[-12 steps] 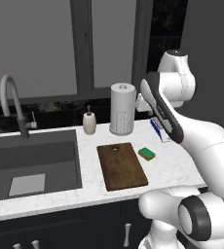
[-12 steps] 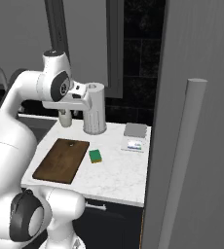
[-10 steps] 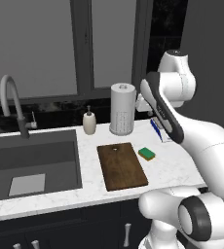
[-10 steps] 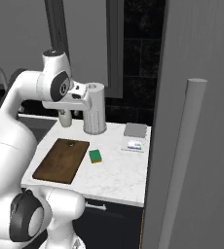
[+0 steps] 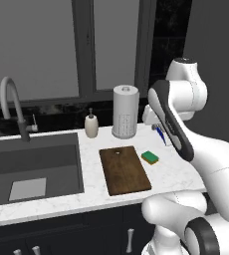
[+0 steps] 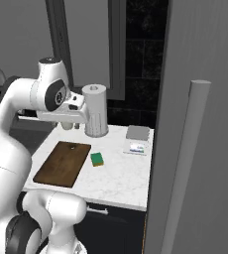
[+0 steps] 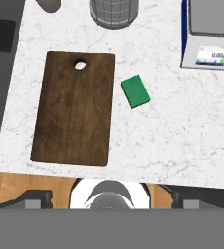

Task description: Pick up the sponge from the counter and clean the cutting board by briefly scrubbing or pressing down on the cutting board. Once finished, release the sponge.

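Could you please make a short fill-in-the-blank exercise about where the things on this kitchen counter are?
1. The sponge lies on the counter, not touching the ____.
2. The top of the sponge is ____ in colour.
3. The cutting board lies between the sponge and the ____.
4. The small hole of the cutting board is at the end nearer the ____.

Missing words: cutting board; green; sink; paper towel roll
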You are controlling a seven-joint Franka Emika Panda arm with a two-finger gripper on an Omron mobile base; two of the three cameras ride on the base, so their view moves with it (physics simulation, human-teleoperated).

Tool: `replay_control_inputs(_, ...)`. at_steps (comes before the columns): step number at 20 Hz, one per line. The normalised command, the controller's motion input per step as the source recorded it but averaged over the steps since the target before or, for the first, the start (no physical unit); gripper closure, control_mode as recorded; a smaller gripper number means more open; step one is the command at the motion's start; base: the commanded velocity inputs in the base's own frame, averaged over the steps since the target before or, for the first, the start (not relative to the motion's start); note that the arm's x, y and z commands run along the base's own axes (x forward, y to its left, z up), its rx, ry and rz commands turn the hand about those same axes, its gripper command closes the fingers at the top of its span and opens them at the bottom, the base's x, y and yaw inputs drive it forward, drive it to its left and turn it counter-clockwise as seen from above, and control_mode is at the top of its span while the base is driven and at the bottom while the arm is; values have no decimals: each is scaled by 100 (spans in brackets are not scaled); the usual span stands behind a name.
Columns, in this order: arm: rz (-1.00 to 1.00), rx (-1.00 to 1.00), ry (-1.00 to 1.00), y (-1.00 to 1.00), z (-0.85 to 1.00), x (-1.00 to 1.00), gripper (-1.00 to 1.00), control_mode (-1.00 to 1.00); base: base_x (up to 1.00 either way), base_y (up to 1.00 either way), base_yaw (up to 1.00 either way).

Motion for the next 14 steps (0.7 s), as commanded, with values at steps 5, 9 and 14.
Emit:
replay_control_inputs(5,1,0,0,-1,-32,1,-100,-100,0,0,0)
replay_control_inputs(9,5,0,0,-24,-44,6,-100,-100,0,0,0)
replay_control_inputs(14,10,-1,0,-37,-57,31,-100,-100,0,0,0)
